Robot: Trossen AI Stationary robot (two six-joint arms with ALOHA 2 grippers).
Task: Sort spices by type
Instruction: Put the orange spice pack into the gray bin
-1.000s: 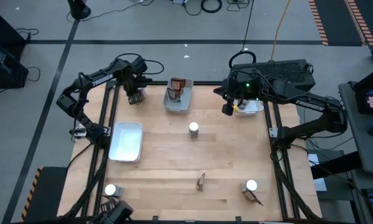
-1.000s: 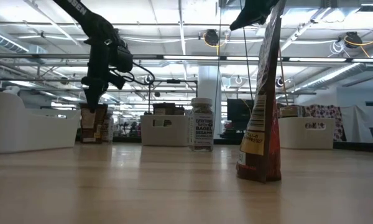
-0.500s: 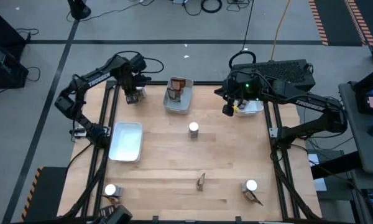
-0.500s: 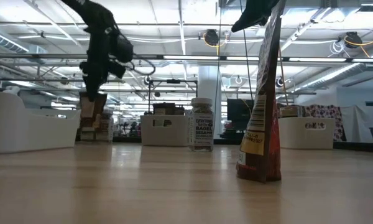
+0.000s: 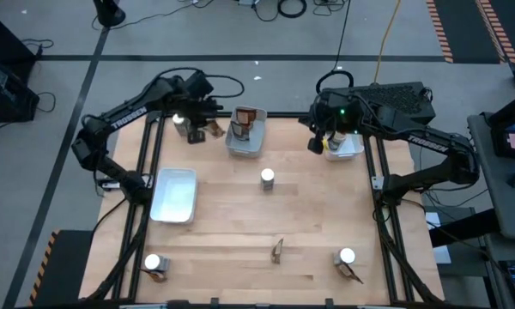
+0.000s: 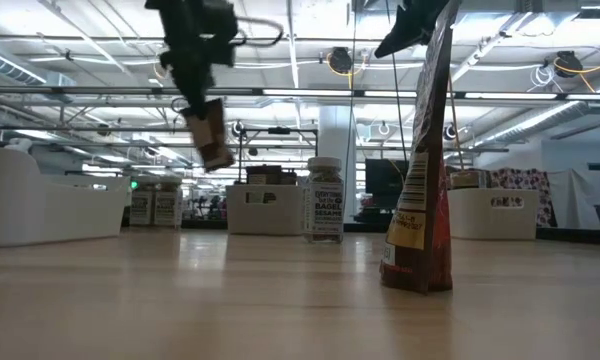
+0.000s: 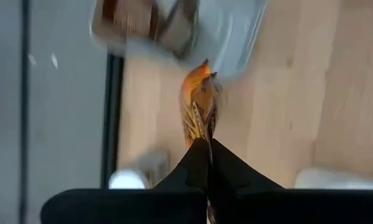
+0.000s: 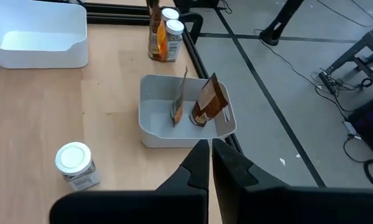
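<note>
- Wooden table (image 5: 240,219) from above: left gripper (image 5: 208,118) pinching an orange packet (image 5: 213,130) beside the grey tray (image 5: 245,146); right gripper (image 5: 313,146) near the far right corner.
- Low view: packet (image 6: 212,135) lifted clear of the tabletop, tilted.
- Left wrist: fingers (image 7: 199,168) clamped on the packet (image 7: 198,112).
- Right wrist: fingers (image 8: 196,165) pressed nearly together, holding nothing, off to the side of the tray (image 8: 150,134).

A pale wooden worktop (image 5: 240,223) with black frame rails stands on a grey floor (image 5: 240,34) crossed by dark lines, cables (image 5: 292,9) trailing across it. Beyond, an open hall shows white ceiling beams (image 6: 300,95) and bright ceiling lights (image 6: 565,65).
</note>
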